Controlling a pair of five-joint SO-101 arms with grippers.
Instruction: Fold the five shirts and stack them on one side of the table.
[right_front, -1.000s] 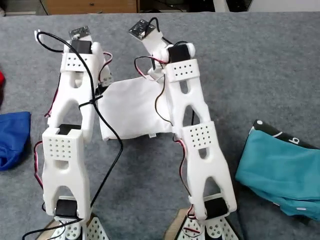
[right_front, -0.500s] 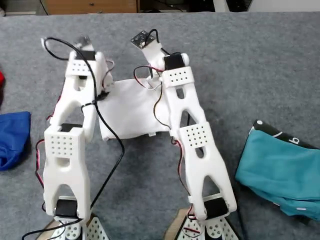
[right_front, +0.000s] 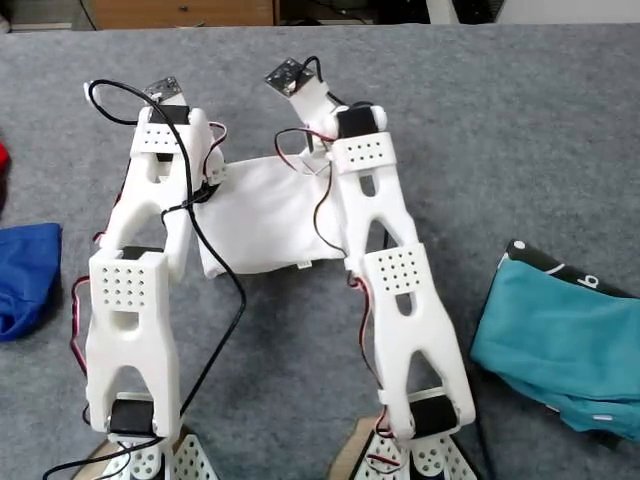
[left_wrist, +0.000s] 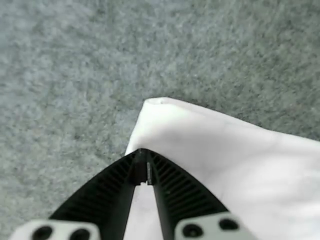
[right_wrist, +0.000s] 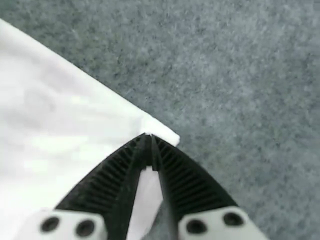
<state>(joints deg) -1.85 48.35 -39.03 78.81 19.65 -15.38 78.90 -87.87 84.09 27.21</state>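
A white shirt lies folded into a rectangle in the middle of the grey table, between my two arms. My left gripper is shut, its black fingers pinching the cloth just behind the white shirt's far left corner. At the far right corner my right gripper is also shut, its tips meeting on the white shirt. A blue shirt sits bunched at the table's left edge. On the right, a teal shirt rests on top of a dark one.
A bit of red cloth shows at the far left edge. Bare grey table stretches behind and to the right of the white shirt. Cables hang along both arms over the shirt.
Both arms have shifted slightly back toward their bases while holding the white shirt's far corners. The shirt's far edge now lies straighter.
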